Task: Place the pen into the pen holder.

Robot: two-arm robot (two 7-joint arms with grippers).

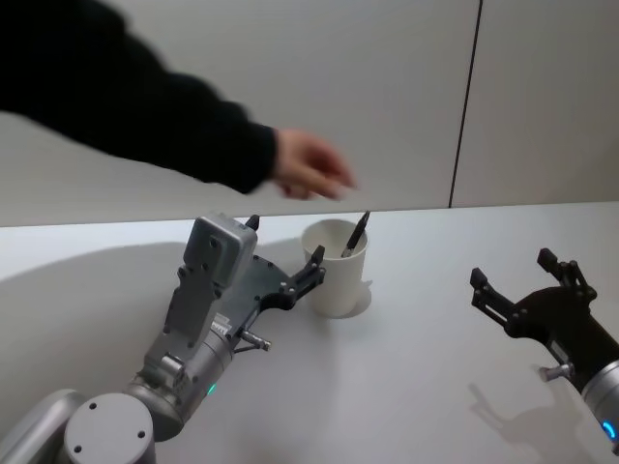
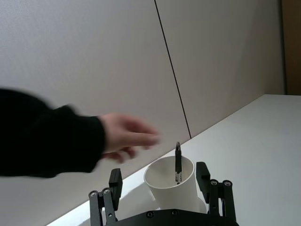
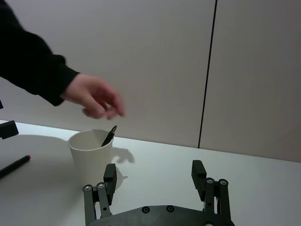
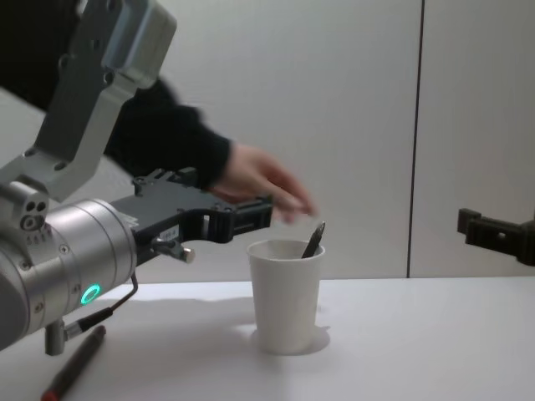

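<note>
The slim black pen (image 1: 355, 235) stands inside the plain white tapered paper cup (image 1: 335, 269), leaning on the rim, its top end poking above the rolled edge. The cup sits upright on the pale table (image 1: 426, 367), near the back wall. By the look of it the placing is done, so the job now is a clean exit: back away without clipping the cup, which looks light enough to tip at a nudge.

The left gripper (image 1: 287, 257) hovers just beside the cup on the robot's left, fingers spread and holding nothing. From the left wrist camera the cup (image 2: 171, 187) sits between the two open black fingers (image 2: 115, 184), so any retreat should go straight back along the fingers' line, not sideways. The left forearm angles in low from the near left, silver wrist housing raised.

The right gripper (image 1: 524, 282) waits well apart on the right, also open and empty, pointed across the table towards the cup.

A person's hand (image 1: 309, 166) in a black sleeve reaches in above the cup, near the pen's top but not touching; I'd hold the arms steady until it clears.

A second dark pen with a red tip (image 4: 73, 363) lies on the table near the left arm.
</note>
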